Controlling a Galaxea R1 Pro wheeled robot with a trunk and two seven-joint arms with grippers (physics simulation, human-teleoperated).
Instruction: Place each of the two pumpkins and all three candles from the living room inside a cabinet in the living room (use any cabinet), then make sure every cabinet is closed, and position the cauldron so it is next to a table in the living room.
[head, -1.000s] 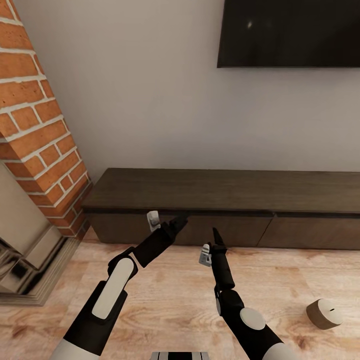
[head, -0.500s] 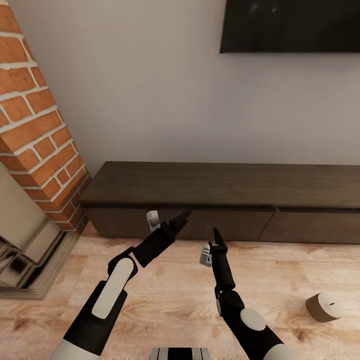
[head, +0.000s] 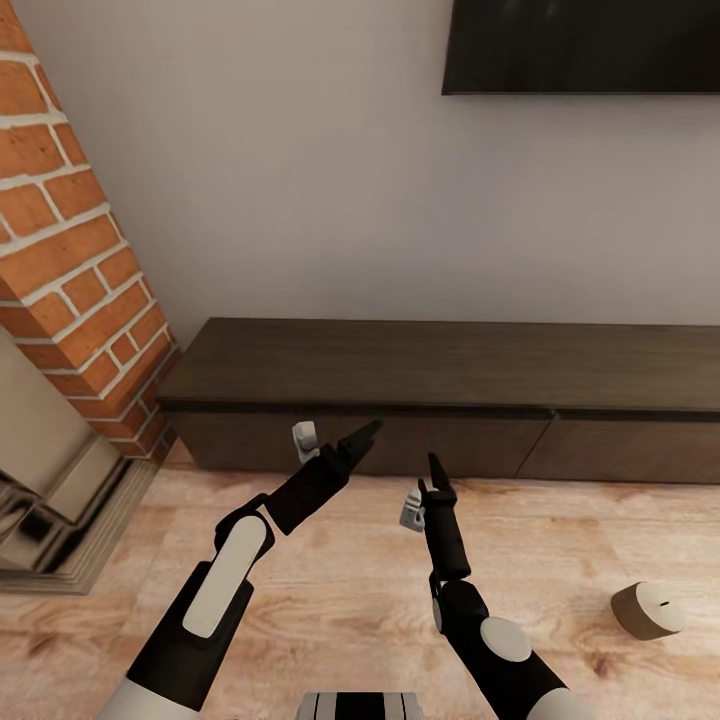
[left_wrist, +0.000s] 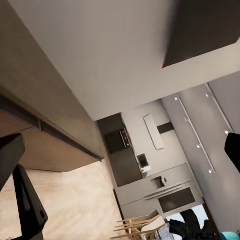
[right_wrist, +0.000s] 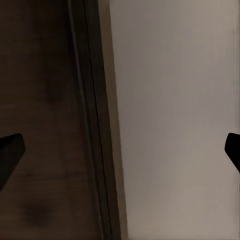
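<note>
The long dark brown cabinet (head: 450, 365) stands against the wall ahead, all its drawer fronts flush and shut. My left gripper (head: 362, 436) hovers open just in front of its left drawer front, nothing between the fingers. To its right, my right gripper (head: 436, 472) points up at the cabinet edge, open and empty too. In the right wrist view the cabinet top (right_wrist: 45, 100) and the wall are close, with a black fingertip (right_wrist: 10, 152) at the picture's edge. One beige candle (head: 648, 610) stands upright on the wooden floor at the right, apart from both grippers.
A brick chimney (head: 70, 250) and the beige fireplace (head: 50, 500) close off the left side. A black TV (head: 580, 45) hangs on the wall above the cabinet. Open wooden floor (head: 330, 590) lies between me and the cabinet.
The whole picture has shifted a little: the cabinet and TV sit higher in view, so the camera moved. Both arms keep the same pose and both grippers stay open.
</note>
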